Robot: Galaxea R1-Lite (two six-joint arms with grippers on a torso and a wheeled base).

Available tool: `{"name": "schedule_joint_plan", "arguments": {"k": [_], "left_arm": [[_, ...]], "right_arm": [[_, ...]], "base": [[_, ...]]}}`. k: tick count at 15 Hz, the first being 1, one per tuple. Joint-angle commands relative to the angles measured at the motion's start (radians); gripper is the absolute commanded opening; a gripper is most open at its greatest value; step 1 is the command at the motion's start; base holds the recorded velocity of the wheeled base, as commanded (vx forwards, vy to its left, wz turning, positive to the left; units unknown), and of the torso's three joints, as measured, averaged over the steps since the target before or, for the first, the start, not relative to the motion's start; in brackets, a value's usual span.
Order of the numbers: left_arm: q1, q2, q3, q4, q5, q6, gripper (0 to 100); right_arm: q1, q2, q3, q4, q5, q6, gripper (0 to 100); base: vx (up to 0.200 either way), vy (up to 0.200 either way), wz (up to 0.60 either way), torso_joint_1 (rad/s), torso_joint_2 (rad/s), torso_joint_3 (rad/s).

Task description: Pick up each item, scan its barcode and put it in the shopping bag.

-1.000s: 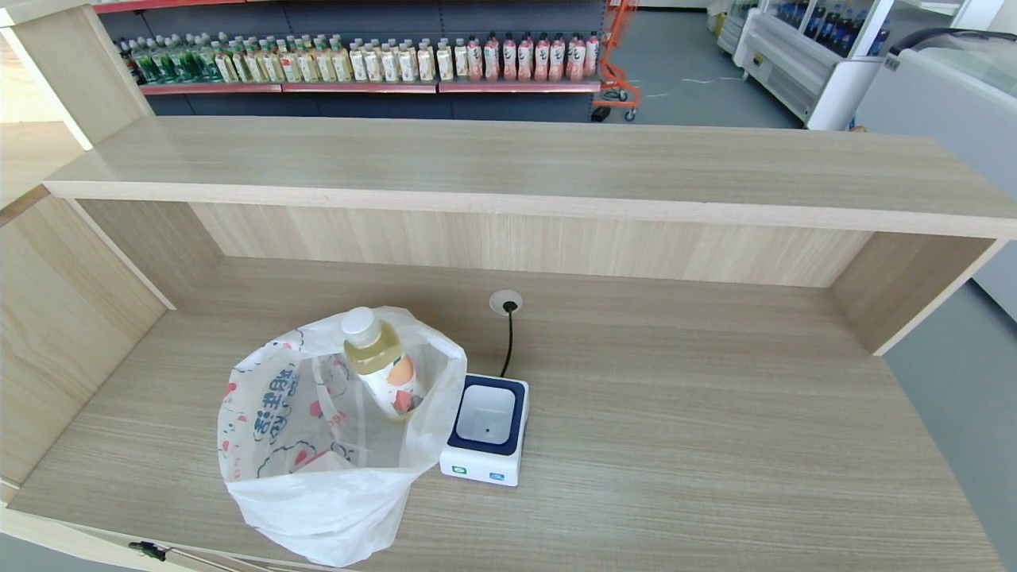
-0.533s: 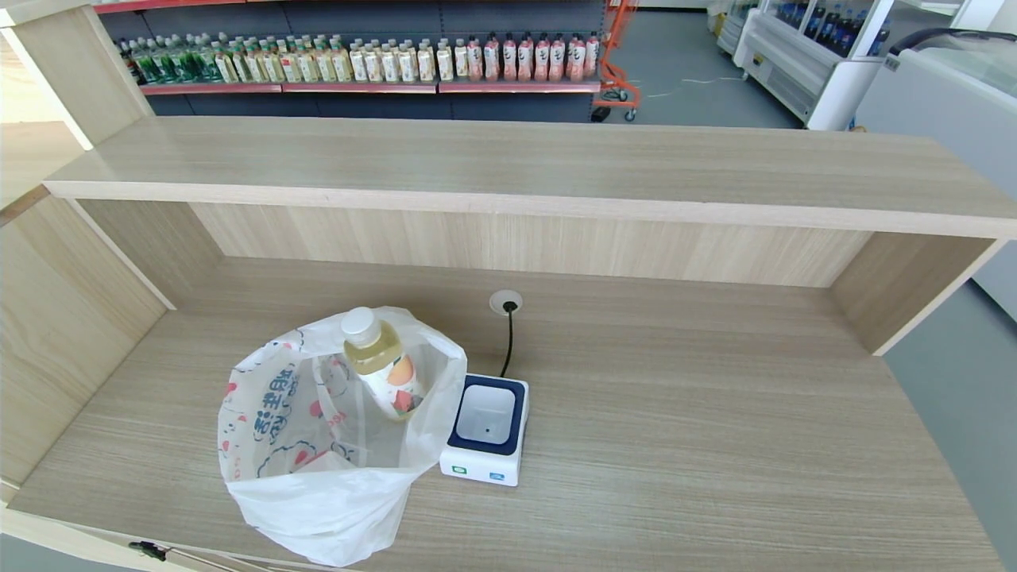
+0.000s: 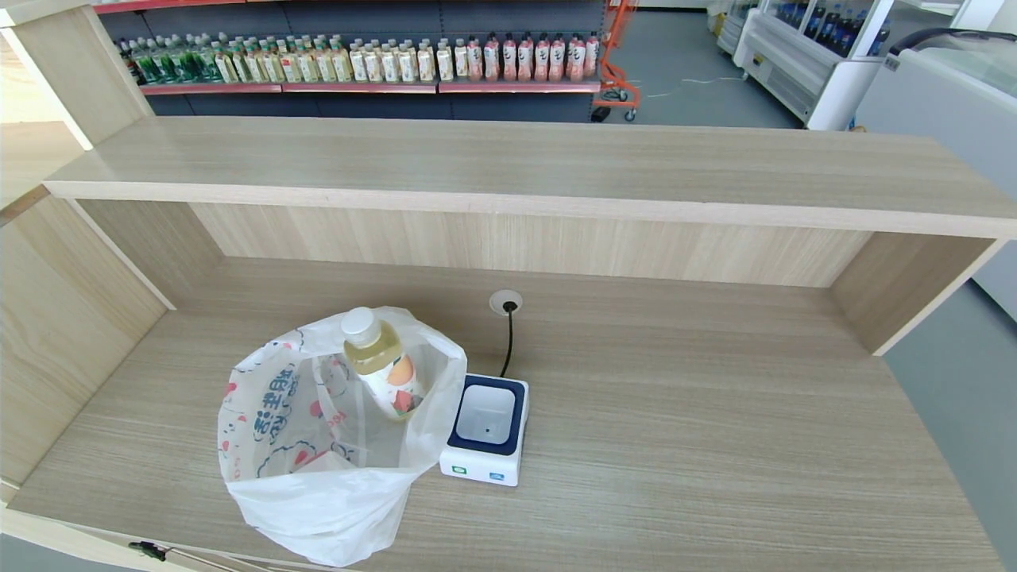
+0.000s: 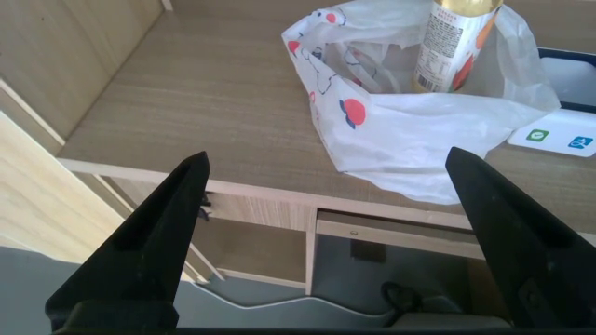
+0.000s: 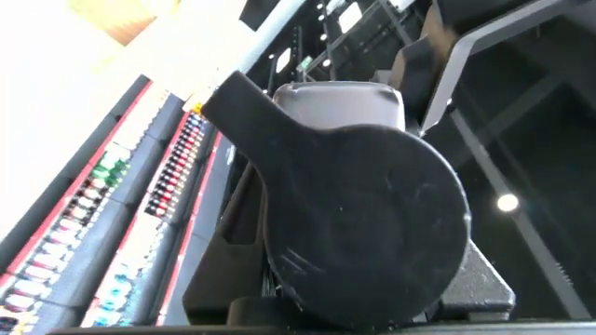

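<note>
Left claw (image 4: pixel 328 158): fingers (image 4: pixel 149 251) spread wide, nothing between them. I see it off the front edge of the table (image 4: pixel 223 121), apart from the bag (image 4: pixel 400 140). The bag lies at upper centre of the left wrist frame, beyond the gap between the two fingers. Right claw (image 5: pixel 363 214): partly closed, holding a dark thing. In the head frame, lower left of centre, the bag stands open on the table. The bottle (image 3: pixel 381 373) stands inside it, tilted, cap up. The scanner (image 3: pixel 486 429) sits just right of the bag, touching the plastic.
</note>
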Motion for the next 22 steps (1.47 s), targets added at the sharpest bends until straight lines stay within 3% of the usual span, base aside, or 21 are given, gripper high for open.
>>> {"name": "schedule_joint_plan", "arguments": {"k": [1,2,3,4,5,6,8,11,12,13,16,22], "left_arm": [[0.001,0.000,0.000,0.000,0.000,0.000,100],[0.001,0.000,0.000,0.000,0.000,0.000,100],[0.001,0.000,0.000,0.000,0.000,0.000,100],[0.001,0.000,0.000,0.000,0.000,0.000,100],[0.001,0.000,0.000,0.000,0.000,0.000,100],[0.001,0.000,0.000,0.000,0.000,0.000,100],[0.001,0.000,0.000,0.000,0.000,0.000,100],[0.001,0.000,0.000,0.000,0.000,0.000,100],[0.001,0.000,0.000,0.000,0.000,0.000,100],[0.001,0.000,0.000,0.000,0.000,0.000,100],[0.001,0.000,0.000,0.000,0.000,0.000,100],[0.001,0.000,0.000,0.000,0.000,0.000,100]], "right_arm": [[-0.142,0.074,-0.065,0.022,-0.122,0.301,0],[-0.166,0.079,-0.088,0.039,-0.172,0.431,0],[-0.197,0.070,-0.114,0.090,-0.293,0.637,0],[-0.173,0.038,-0.174,0.379,-0.769,1.198,0],[-0.153,0.038,-0.237,0.539,-0.881,1.352,0],[-0.159,0.031,-0.265,0.700,-0.892,1.452,0],[-0.140,0.038,-0.317,0.818,-0.881,1.803,0],[-0.097,0.188,-0.369,0.642,-0.872,2.347,0],[-0.102,0.214,-0.364,0.593,-0.861,2.432,0],[-0.120,0.271,-0.367,0.522,-0.803,2.614,0],[-0.166,0.291,-0.335,0.516,-0.600,2.708,0],[-0.186,0.323,-0.303,0.490,-0.585,2.713,0]], "base": [[0.000,0.000,0.00,0.000,0.00,0.000],[0.000,0.000,0.00,0.000,0.00,0.000],[0.000,0.000,0.00,0.000,0.00,0.000],[0.000,0.000,0.00,0.000,0.00,0.000],[0.000,0.000,0.00,0.000,0.00,0.000],[0.000,0.000,0.00,0.000,0.00,0.000],[0.000,0.000,0.00,0.000,0.00,0.000],[0.000,0.000,0.00,0.000,0.00,0.000],[0.000,0.000,0.00,0.000,0.00,0.000],[0.000,0.000,0.00,0.000,0.00,0.000],[0.000,0.000,0.00,0.000,0.00,0.000],[0.000,0.000,0.00,0.000,0.00,0.000]]}}
